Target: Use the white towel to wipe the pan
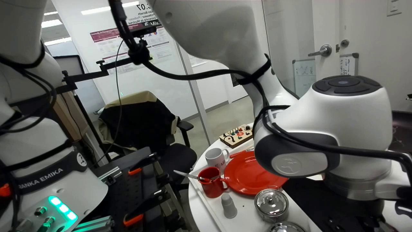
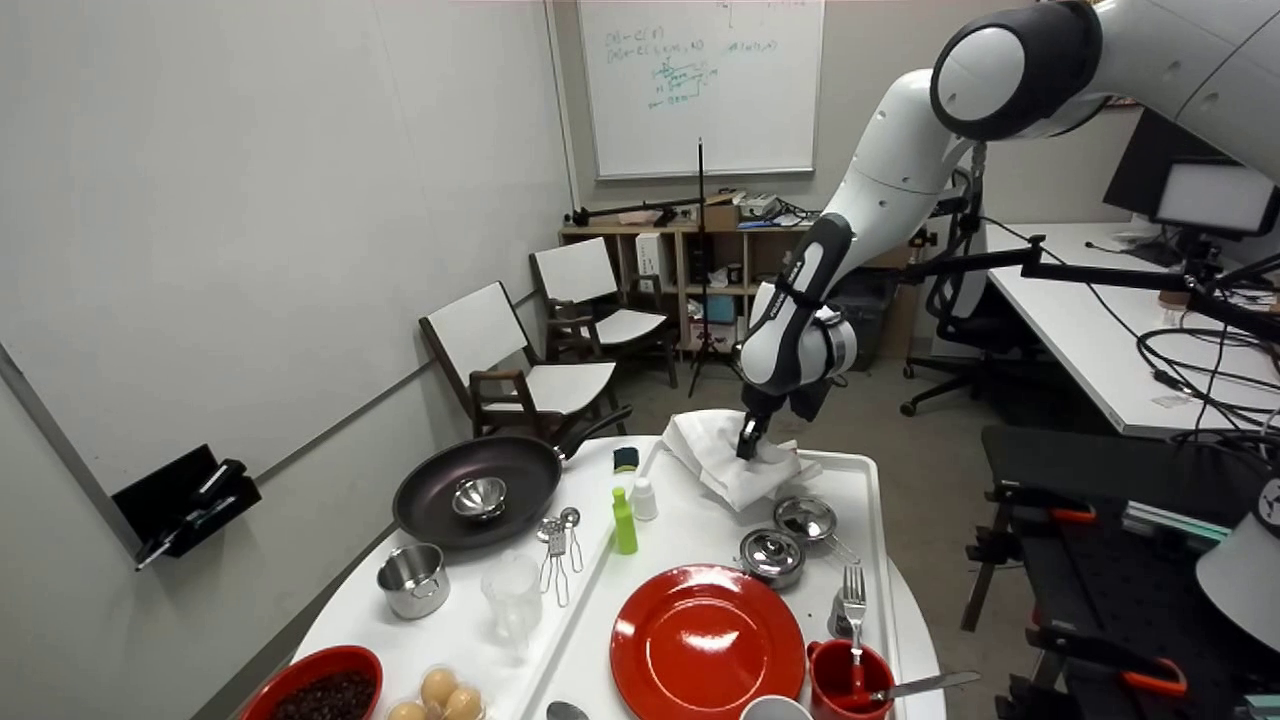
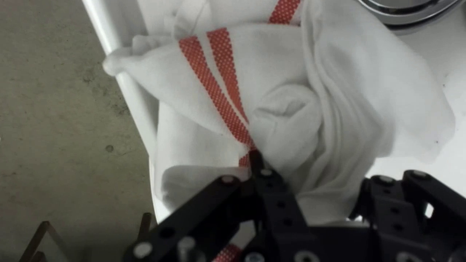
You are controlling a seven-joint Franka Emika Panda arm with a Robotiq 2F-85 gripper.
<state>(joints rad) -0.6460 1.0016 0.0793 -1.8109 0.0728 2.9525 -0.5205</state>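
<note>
A: I've got the black two-finger gripper [image 2: 746, 448] clamped on the white fabric towel with red stripes [image 3: 291, 127], the pinch itself buried in folds.

B: And what we're wiping?

A: The large round dark metal pan with the paler rim [image 2: 470, 465], well off to the gripper's side, past the white rectangular tray [image 3: 102, 27] beneath us. Grab looks done; I'd call the lift next.

B: How are you taking it?

A: Straight up, slow. Cloth sprawls all around the fingertips, so a sideways tug might strip it loose. I'd leave a fat wad below the tips: fabric should meet the pan, not fingers.

B: Edges! In the wrist view I see a towel corner lying over the tray rim just beside the gripper, grey floor [image 3: 65, 109] beyond. Could snag.

A: And across the gripper from that rim, a loose flap lies near a round shiny steel pot [image 3: 411, 7]; I'd lift clear of both before swinging.

B: Your lane over?

A: High. The small dark-green sponge [image 2: 625, 459] lies between gripper and pan, the slim lime-green bottle [image 2: 623, 520] near that line, and the pan's long black handle [image 2: 598, 431] pokes our way.

B: Plus a small shiny steel bowl [image 2: 480, 497] sitting in the pan.

A: So short strokes around it, I reckon, pressing lightly.
</note>
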